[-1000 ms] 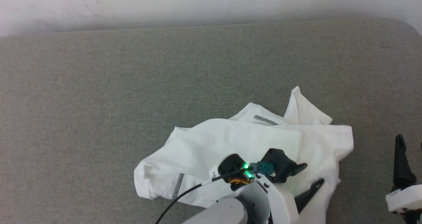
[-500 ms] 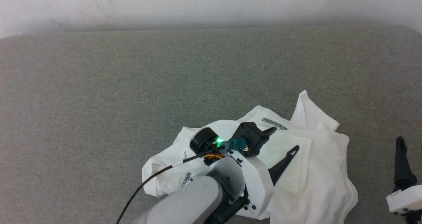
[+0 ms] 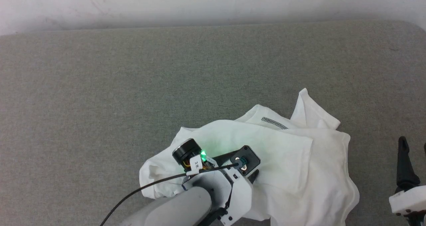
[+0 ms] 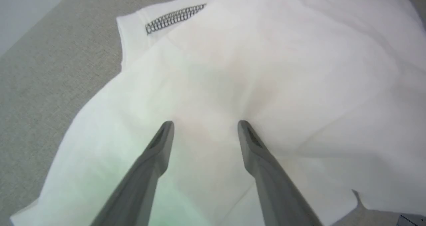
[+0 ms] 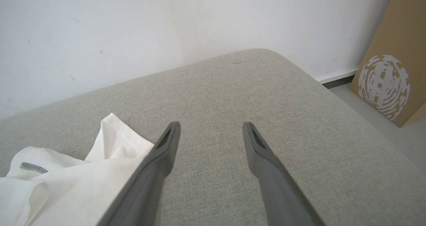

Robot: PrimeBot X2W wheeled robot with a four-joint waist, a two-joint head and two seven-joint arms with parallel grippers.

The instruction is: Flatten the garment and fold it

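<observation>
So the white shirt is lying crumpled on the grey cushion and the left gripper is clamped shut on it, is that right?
Not quite: the left gripper is open, its jaws standing apart over the shirt, as the left wrist view shows. The shirt does lie crumpled on the grey cushion.

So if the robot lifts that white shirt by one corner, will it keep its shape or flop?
Probably flop: the shirt lies crumpled in soft overlapping folds on the grey surface. It looks thin, so likely light to lift. Pushed, it would probably bunch up rather than slide, judging by its rumpled edges.
</observation>
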